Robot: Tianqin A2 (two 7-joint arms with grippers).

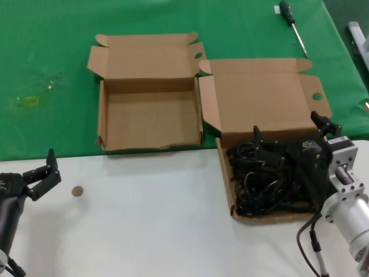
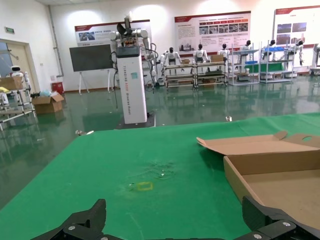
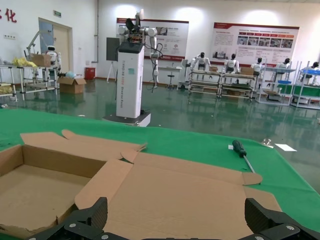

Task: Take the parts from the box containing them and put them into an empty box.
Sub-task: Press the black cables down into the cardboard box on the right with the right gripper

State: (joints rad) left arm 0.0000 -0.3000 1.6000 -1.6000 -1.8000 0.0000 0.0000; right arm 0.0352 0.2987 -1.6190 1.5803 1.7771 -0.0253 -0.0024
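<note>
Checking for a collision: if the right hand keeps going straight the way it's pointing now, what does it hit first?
Probably the larger box's open lid, which lies right ahead of the open right hand above the cords. Height is unclear, so it may pass just over it.

Green-handled screwdriver (image 1: 293, 27) on green cloth (image 1: 52, 69); small brown disc (image 1: 76, 191).

Two cardboard boxes: smaller box (image 1: 151, 118), larger box (image 1: 271, 144); one tangle of cords (image 1: 268, 182), number unclear; one screwdriver (image 1: 293, 27).
</note>
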